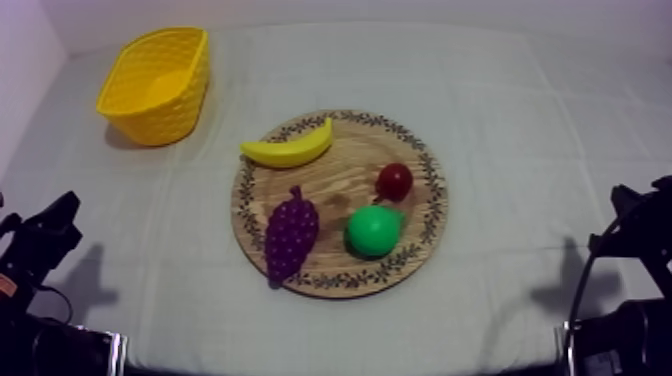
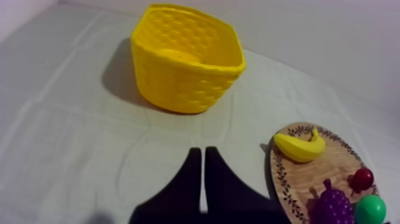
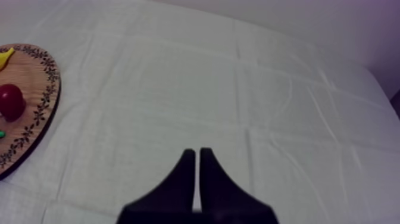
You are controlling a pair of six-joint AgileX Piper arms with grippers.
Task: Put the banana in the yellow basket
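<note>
Lying on wooden board (image 1: 345, 185), banana (image 1: 288, 147) well apart from left jaws and right jaws, both pressed together.

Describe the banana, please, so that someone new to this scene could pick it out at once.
A round wooden board sits centre table. The banana rests at its far edge, nearest the yellow basket. It alone is long, curved and yellow; its neighbours are purple grapes, a green pear and a small red fruit.
</note>
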